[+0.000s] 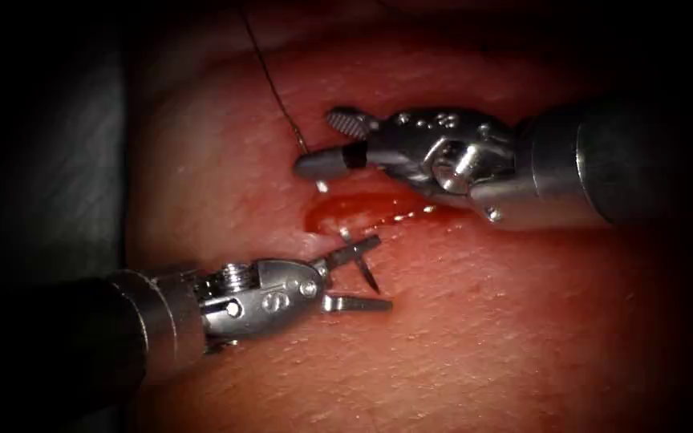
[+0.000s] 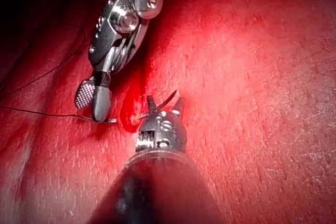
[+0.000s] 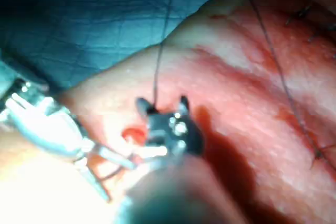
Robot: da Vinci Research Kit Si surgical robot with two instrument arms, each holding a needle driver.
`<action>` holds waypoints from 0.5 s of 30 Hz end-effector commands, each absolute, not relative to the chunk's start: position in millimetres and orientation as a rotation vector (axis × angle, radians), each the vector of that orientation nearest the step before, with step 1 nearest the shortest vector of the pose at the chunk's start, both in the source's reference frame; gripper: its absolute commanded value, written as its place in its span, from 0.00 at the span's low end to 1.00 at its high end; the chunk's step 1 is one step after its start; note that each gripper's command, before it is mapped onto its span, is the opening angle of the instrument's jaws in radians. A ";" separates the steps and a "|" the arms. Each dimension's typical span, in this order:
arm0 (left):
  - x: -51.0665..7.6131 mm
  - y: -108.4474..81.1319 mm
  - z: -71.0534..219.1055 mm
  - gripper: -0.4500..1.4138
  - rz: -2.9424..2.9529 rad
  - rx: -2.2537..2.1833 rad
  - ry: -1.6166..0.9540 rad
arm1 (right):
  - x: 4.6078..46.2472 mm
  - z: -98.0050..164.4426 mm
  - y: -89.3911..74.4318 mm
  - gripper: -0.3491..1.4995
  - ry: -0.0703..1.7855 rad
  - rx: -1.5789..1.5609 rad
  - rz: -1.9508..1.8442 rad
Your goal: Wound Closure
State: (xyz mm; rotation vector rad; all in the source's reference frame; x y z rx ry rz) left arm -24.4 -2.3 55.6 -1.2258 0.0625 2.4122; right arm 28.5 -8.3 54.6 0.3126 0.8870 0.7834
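Left tool point(image 1: 382, 273): jaws spread wide and gripping nothing. It is bright steel, with slim tapered blades on a riveted clevis and a dark smooth shaft.
Left tool marking: a small stamped character on the clevis, which looks like an S.
Needle point(image 1: 370, 275): a thin, dark, curved sliver with a sharp point, lying in the gap between the left tool's open jaws and crossing the upper blade. It sits near the left end of the cut. Its far end runs toward the rim of the red fluid, and whether it is in the tissue there cannot be told.
Right tool point(image 1: 316, 143): jaws parted and holding nothing. The upper pad is cross-hatched like a file, the lower blade is rounded and blunt, and the wrist housing is studded with small rivets.
Thread point(image 1: 270, 80): a fine dark strand coming down to the tip of the right tool's lower blade, beside it and not clamped.
Red fluid point(image 1: 346, 210): a glossy oval pool with bright glints, lying in the cut between the two tools.
Tissue point(image 1: 483, 321): pink-red, with a finely creased, skin-like grain.
Drape point(image 3: 79, 24): blue cloth with a quilted grid pattern.
Stitches point(image 3: 316, 153): short dark crossings along the tissue.
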 end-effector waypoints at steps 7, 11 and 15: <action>-25.0 -2.3 56.5 0.00 2.264 -1.284 0.089 | 28.8 54.9 -9.1 0.63 0.894 0.320 0.782; -25.5 -2.8 55.6 0.00 2.069 -1.335 -0.114 | 28.0 54.4 -9.6 0.53 0.912 0.346 0.768; -25.6 -2.7 55.0 0.00 1.950 -1.361 -0.202 | 27.2 53.9 -10.6 0.53 0.948 0.421 0.697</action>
